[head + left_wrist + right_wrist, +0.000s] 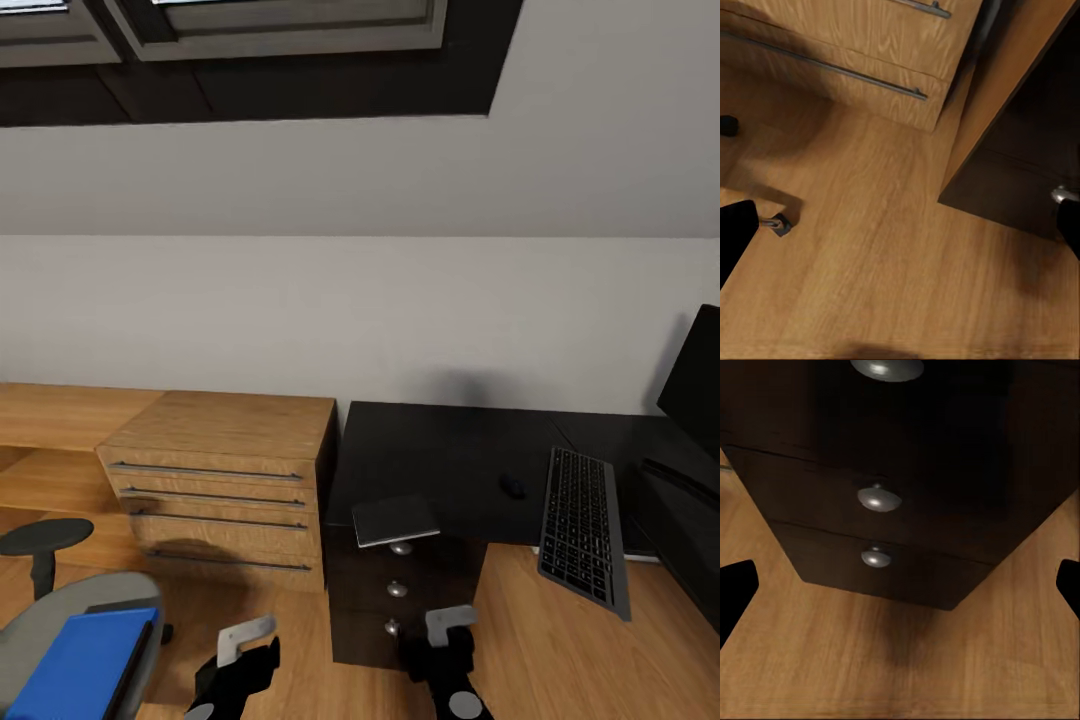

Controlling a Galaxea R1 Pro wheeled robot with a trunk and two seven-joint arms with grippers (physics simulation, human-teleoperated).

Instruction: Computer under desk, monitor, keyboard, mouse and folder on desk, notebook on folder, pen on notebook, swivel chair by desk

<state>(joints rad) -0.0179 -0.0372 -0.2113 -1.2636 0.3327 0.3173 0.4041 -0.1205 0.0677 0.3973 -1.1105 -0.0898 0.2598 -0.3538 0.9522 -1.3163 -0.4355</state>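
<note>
Both grippers, left gripper [235, 665] and right gripper [447, 650], spread wide and empty; notebook [395, 519] overhangs the desk [450, 460] edge; a bump could drop it.

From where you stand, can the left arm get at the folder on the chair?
Probably yes: the folder lies uncovered on the swivel chair seat, just left of the left gripper, whose fingers are open, with nothing between them.
</note>
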